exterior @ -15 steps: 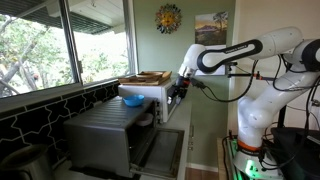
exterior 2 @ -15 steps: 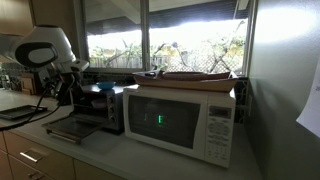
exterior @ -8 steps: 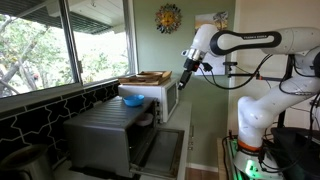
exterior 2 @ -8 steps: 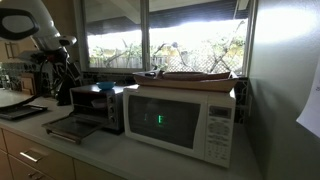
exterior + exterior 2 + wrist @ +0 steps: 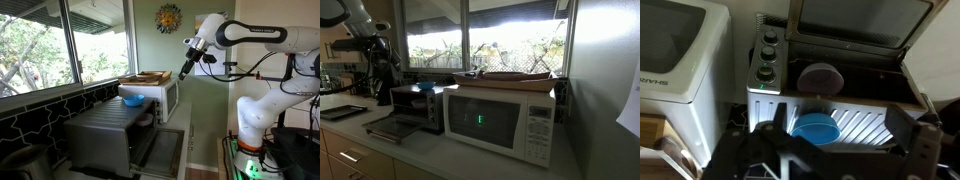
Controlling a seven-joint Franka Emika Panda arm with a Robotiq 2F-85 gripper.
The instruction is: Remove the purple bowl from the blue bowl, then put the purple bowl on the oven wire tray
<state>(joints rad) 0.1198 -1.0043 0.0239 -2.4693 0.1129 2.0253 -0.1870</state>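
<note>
Looking down from the wrist view, the white microwave (image 5: pixel 675 50) is on the left. Just beside it is the grey oven (image 5: pixel 768 60) with its round knobs. The purple bowl (image 5: pixel 820 77) sits inside the oven's dark mouth. From here it looks like a flat round disc, so it has no long side. I cannot tell if its open side is up or down. The oven wire tray under it is too dark to make out. The blue bowl (image 5: pixel 815 128) sits on the oven's ribbed top, near the purple bowl but not touching it. It is round too, and its open side faces up. The oven door (image 5: pixel 855 25) is swung all the way open.

The gripper (image 5: pixel 840 150) is spread wide. Its dark fingers (image 5: pixel 765 145) stand far apart and there is nothing between them.

In an exterior view the oven is low on the left, with the blue bowl (image 5: pixel 132 101) on top of it. Next comes the microwave with a wooden tray (image 5: pixel 146 77) on top. The gripper (image 5: pixel 188 63) hangs high in the air to the right, well apart from both bowls.
</note>
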